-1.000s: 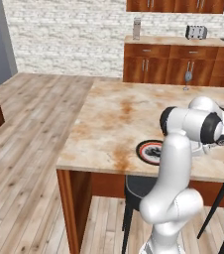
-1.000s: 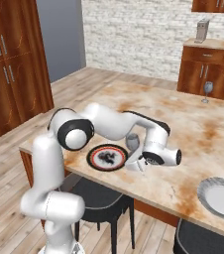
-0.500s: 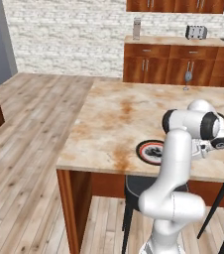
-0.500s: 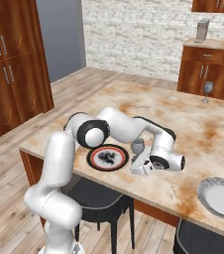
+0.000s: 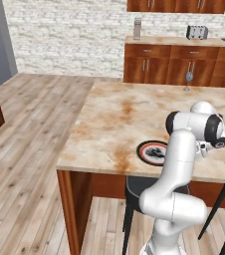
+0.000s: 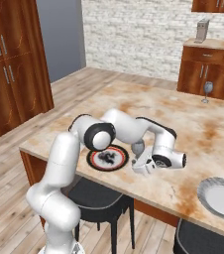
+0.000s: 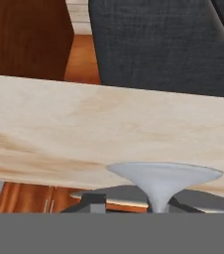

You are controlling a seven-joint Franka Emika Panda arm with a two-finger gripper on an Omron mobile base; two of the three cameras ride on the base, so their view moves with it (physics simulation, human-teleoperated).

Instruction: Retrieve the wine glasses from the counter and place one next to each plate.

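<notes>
Two clear greyish-blue stemmed wine glasses appear across the views. Left base view: the white arm bends over the near edge of the beige marble-like counter with orange-brown veins; the round red-and-black-rimmed plate lies near that edge, partly behind the arm, and the far wine glass stands upright at the counter's far side. Right base view: the near wine glass stands upright just right of the patterned plate, with the gripper low beside its foot; whether the jaws grasp the stem or stand released cannot be told. The plain pale grey-white plate lies well apart at the right, near the edge, and the far glass stands across the counter. A dark grey stool sits under the counter's edge. Hand view: the near glass's round foot and thin stem are at the bottom, the foot resting against the counter surface, between the dark finger tips.
</notes>
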